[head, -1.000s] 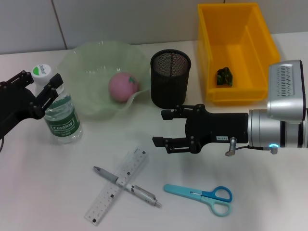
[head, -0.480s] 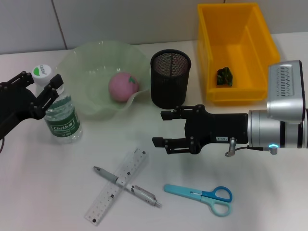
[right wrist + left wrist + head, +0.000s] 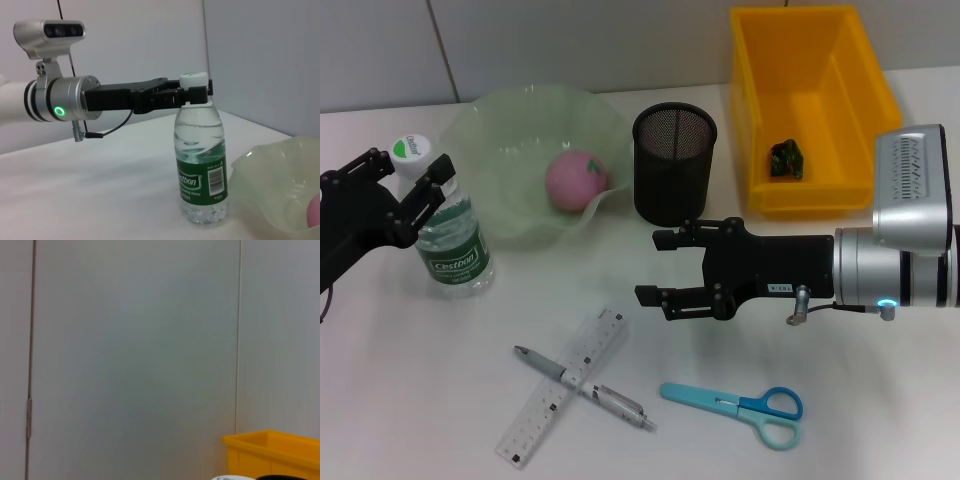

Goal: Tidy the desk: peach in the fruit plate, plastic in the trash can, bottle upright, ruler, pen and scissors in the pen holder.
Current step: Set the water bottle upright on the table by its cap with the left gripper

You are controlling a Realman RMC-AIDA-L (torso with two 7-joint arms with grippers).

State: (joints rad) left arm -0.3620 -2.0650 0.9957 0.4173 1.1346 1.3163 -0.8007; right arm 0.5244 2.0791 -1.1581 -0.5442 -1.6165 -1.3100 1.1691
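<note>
Head view: I look from above, forward and down, over the whole desk (image 3: 440, 400), far wall at the top.
Left wrist view: I face the far wall almost level; the yellow bin (image 3: 280, 452) shows low at the right, with a white cap and the black pen holder's rim at the bottom edge.
Right wrist view: I look low across the desk toward the left, close on the bottle (image 3: 202, 165).
Shared: head and right wrist both take in the bottle (image 3: 450, 240) and green plate (image 3: 520, 130); head and left wrist share the yellow bin (image 3: 860, 80).

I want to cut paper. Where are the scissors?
In the head view, the blue scissors lie flat on the desk's near edge, on the robot's right, below the right gripper and right of the pen.
</note>
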